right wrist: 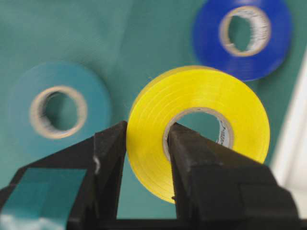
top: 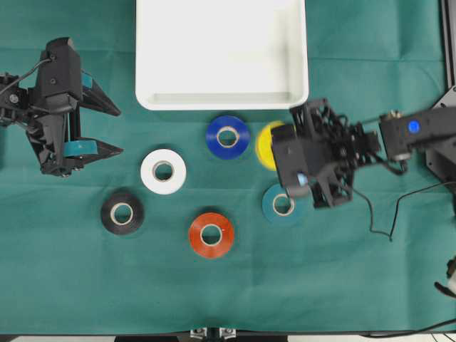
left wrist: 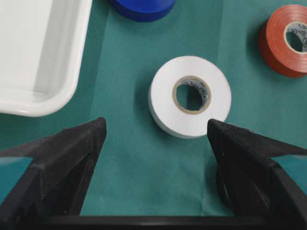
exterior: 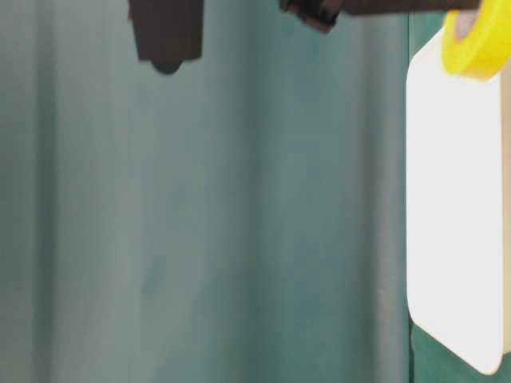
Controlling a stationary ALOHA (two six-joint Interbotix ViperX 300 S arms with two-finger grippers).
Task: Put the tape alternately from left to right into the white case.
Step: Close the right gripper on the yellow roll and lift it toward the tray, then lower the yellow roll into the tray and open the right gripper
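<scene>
Your right gripper (right wrist: pixel 146 143) is pinching only the yellow roll's (right wrist: pixel 201 100) wall, just short of the white case (top: pixel 221 92); it's risking slipping. Left gripper (left wrist: pixel 156 129) is idling wide.

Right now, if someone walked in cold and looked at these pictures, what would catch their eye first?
Probably the yellow roll, pinched through its wall by the right gripper and lifted off the green cloth, beside the blue roll. Next, the big white case at the top middle, with nothing in it. The left gripper hangs wide open near the white roll.
</scene>
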